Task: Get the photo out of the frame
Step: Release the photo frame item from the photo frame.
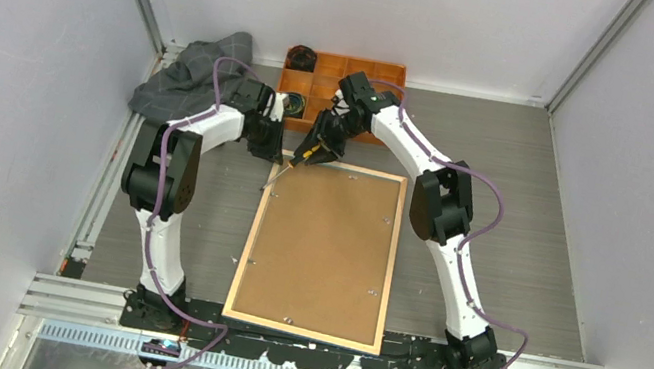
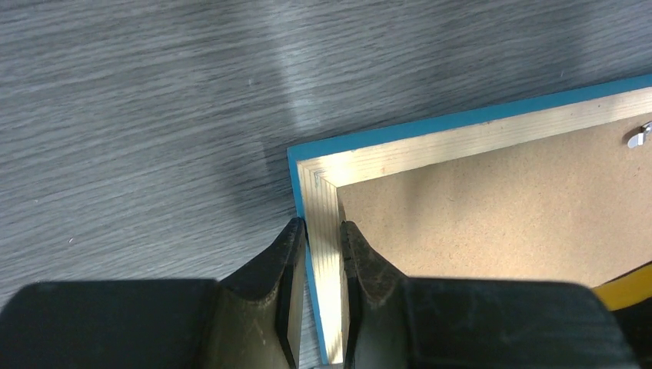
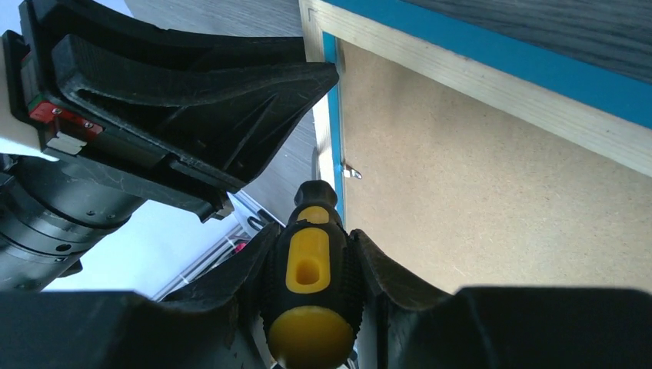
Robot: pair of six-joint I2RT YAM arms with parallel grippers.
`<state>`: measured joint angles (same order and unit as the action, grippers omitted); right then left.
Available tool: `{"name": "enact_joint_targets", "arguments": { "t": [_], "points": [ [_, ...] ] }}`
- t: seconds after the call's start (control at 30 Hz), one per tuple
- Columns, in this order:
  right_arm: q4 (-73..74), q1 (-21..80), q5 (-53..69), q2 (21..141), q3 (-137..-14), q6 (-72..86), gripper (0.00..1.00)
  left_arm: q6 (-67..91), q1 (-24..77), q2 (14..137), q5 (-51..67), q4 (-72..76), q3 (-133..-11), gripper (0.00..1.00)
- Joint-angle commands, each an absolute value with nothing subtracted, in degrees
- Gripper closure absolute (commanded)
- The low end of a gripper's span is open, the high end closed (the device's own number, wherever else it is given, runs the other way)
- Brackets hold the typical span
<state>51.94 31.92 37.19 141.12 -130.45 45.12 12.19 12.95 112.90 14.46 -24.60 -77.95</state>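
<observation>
The frame (image 2: 461, 137) lies face down between the arms, its long side running away from them. The left gripper (image 2: 323, 231) pinches its wood rim by the far left corner. The right gripper (image 3: 311, 242) hugs a screwdriver (image 3: 307, 284) aimed at the left rim. The photo is probably under the brown board (image 1: 327, 246).

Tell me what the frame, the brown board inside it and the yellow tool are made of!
The frame looks like pale wood: grain lines show on its rim, with a smooth blue painted edge. The backing board seems pressed fibreboard, matte and speckled brown. The screwdriver handle looks like hard yellow plastic with a black ribbed, probably rubbery grip.
</observation>
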Motion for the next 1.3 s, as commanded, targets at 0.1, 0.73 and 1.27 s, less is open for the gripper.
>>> {"name": "enact_joint_targets", "arguments": {
  "t": [0.1, 0.73, 1.27],
  "points": [
    [51.0, 28.6, 39.5, 135.8, -132.5, 45.1, 0.99, 9.0, 13.3, 116.5, 8.6, -28.2, -81.7, 1.0],
    [52.8, 25.0, 39.6, 137.3, -132.5, 44.5, 0.99, 5.1, 17.7, 121.1, 8.6, -31.1, -91.3, 1.0],
    [54.1, 25.4, 42.0, 133.7, -125.4, 41.2, 0.99, 3.6, 18.9, 122.0, 5.2, -30.1, -92.4, 1.0]
  ]
}}
